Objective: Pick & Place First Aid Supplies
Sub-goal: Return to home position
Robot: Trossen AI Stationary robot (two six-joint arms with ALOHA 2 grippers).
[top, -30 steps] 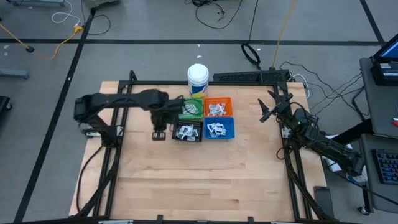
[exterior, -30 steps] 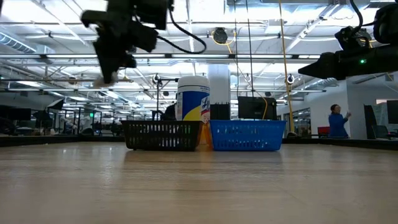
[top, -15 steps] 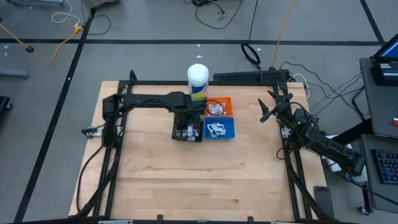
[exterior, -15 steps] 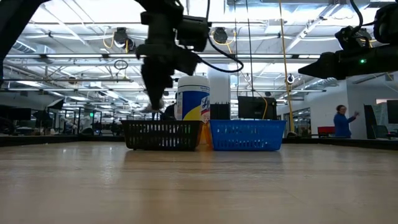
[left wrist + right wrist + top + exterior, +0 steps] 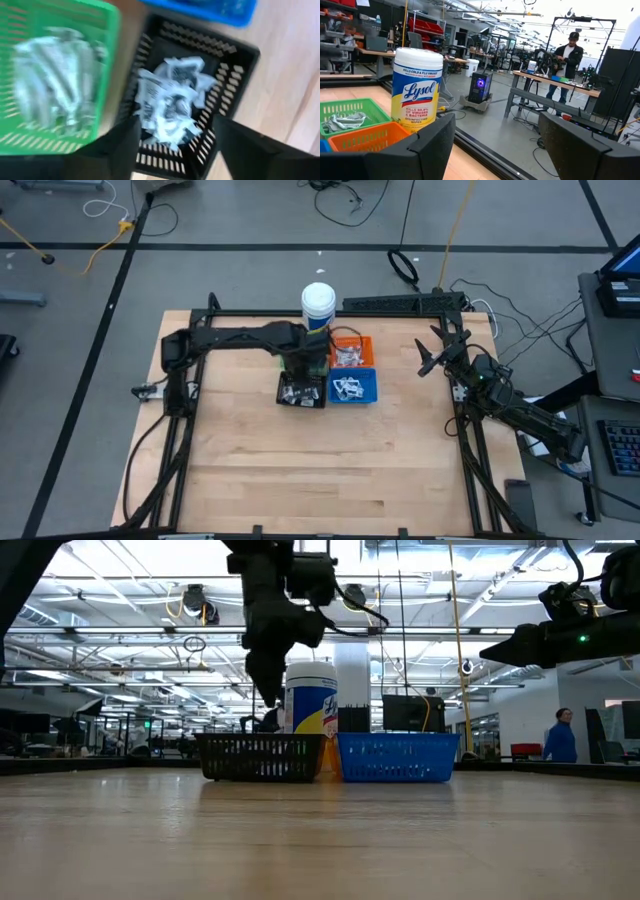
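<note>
Since a second ago my left gripper (image 5: 175, 131) has swung from beside the bins to over the black bin (image 5: 227, 85), fingers spread and empty. White dark-printed packets (image 5: 167, 102) lie heaped inside it, with pale strips (image 5: 55, 85) in the green bin (image 5: 107, 30) alongside. My right gripper (image 5: 432, 355) waits, fingers parted, at the table (image 5: 300, 470) edge, facing the tub (image 5: 417, 90) reading "Lysol", "Kills cold & flu virus", "Disinfecting wipes".

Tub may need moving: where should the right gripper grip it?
Likely around the upright tub, on its round body below the white lid, with the right gripper coming level from the right; the orange bin and green bin crowd its front.
</note>
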